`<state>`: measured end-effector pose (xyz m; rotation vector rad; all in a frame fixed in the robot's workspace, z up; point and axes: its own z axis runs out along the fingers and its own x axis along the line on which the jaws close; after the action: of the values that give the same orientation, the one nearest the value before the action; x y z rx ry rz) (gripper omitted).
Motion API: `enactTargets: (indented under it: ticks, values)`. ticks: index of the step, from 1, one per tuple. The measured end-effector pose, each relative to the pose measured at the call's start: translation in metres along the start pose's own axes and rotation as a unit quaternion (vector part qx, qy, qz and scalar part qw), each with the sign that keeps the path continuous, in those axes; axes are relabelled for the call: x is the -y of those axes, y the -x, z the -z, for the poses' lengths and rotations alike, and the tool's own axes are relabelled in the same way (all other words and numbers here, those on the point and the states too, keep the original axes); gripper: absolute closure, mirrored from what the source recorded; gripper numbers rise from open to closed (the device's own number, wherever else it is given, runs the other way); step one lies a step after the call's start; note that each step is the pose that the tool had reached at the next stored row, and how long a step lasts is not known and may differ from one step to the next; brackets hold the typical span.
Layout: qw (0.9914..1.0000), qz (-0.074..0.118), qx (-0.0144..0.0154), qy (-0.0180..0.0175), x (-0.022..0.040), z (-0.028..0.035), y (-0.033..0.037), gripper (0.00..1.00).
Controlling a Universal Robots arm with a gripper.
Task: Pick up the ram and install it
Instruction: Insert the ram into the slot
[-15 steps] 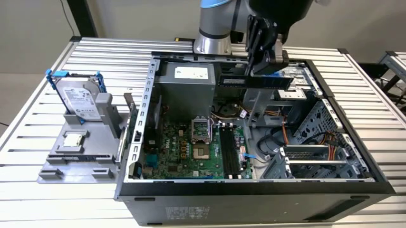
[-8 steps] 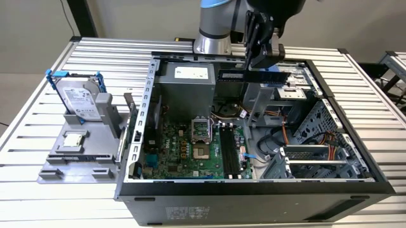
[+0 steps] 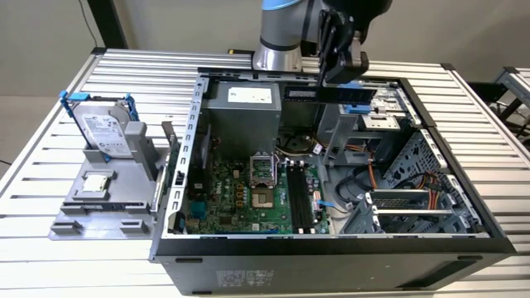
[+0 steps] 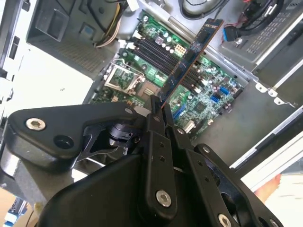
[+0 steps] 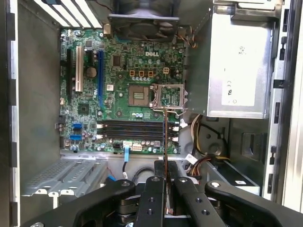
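Observation:
The ram (image 3: pixel 346 95), a long thin dark stick, hangs level above the back of the open computer case (image 3: pixel 178 186), with my gripper (image 3: pixel 339 79) shut on it from above. In the second wrist view the ram (image 4: pixel 189 56) juts away from the gripper (image 4: pixel 158 108) over the green motherboard (image 4: pixel 208 94). The first wrist view shows the ram (image 5: pixel 164 137) edge-on, held by the gripper (image 5: pixel 165 171), high above the black memory slots (image 5: pixel 135 130). In the exterior view those slots (image 3: pixel 300 198) lie well below the stick, towards the case's front.
A silver hard drive in a blue frame (image 3: pixel 103 127) and a small square chip (image 3: pixel 97 182) sit on a grey fixture at the exterior view's left. Inside the case are the power supply (image 3: pixel 244 102), the CPU socket (image 3: pixel 263 186), cables and a metal drive cage (image 3: pixel 414 186).

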<state>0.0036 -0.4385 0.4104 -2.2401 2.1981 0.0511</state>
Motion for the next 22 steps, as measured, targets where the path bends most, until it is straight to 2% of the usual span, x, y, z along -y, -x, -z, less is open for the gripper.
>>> enactTargets:
  ticks: [3, 7, 9, 11, 12, 22]
  values:
    - [1.00000, 0.001, -0.0002, 0.0000, 0.0001, -0.0001, 0.0066, 1.00]
    - [1.00000, 0.002, -0.0002, 0.0000, -0.0005, -0.0003, 0.0113, 1.00]
    - [0.99999, 0.003, -0.0002, -0.0012, -0.0014, -0.0003, 0.0119, 1.00]
    - [0.99998, 0.005, -0.0002, -0.0048, -0.0023, -0.0005, 0.0119, 1.00]
    - [0.99997, 0.005, -0.0003, -0.0053, -0.0024, -0.0004, 0.0119, 1.00]
    - [0.99997, 0.006, -0.0004, -0.0052, -0.0024, -0.0004, 0.0119, 1.00]
